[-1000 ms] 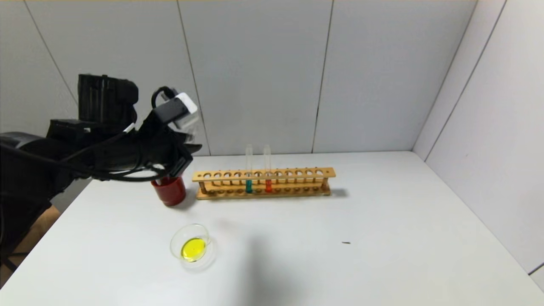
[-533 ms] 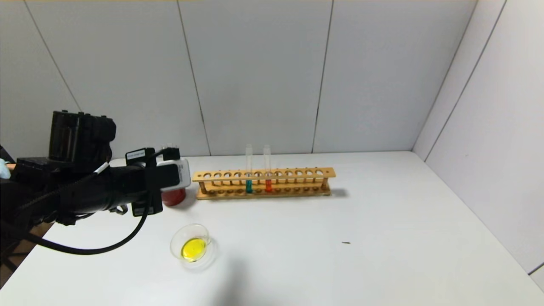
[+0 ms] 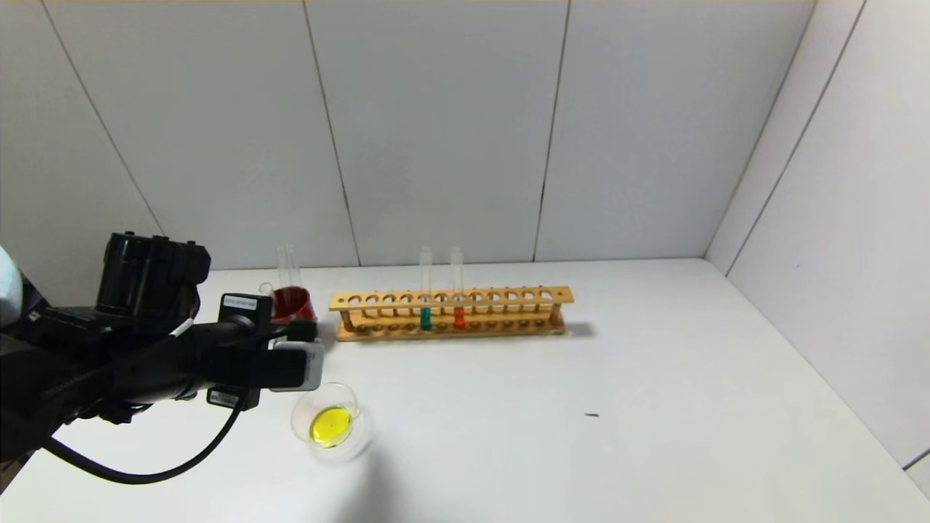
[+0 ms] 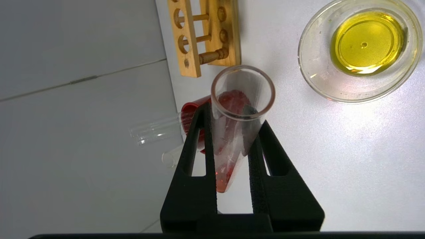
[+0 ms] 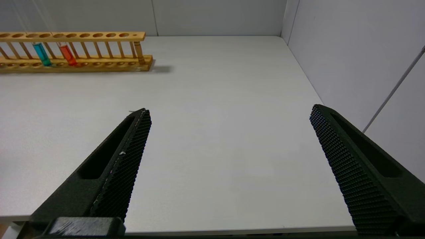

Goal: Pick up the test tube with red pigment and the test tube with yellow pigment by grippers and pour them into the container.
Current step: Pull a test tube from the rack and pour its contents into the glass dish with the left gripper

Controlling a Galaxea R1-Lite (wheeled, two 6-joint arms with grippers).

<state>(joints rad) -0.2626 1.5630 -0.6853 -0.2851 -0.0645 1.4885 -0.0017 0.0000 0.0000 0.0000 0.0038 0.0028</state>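
My left gripper (image 4: 234,114) is shut on the test tube with red pigment (image 4: 229,146). The tube's open mouth points away from the palm, and a little orange-red liquid lies at its rounded end. In the head view the left gripper (image 3: 301,341) hangs well above the table, between the dark red cup (image 3: 293,303) and the container (image 3: 341,396). The container, a clear glass dish (image 4: 318,83), holds yellow liquid. No tube with yellow liquid is in view. A second orange-red tube (image 3: 458,309) stands in the rack. My right gripper (image 5: 229,111) is open and empty above the table's near right part.
The wooden rack (image 3: 508,296) stands at the back, with a teal tube (image 3: 425,311) beside the orange-red one. Two empty glass tubes (image 3: 288,265) stand in the dark red cup (image 4: 191,111). A small dark speck (image 3: 591,415) lies on the white table.
My left arm has come down from above the red cup and turned at the wrist. The gripper is now lower, but still well above the table near the dish, and the cup with its empty tubes is uncovered.
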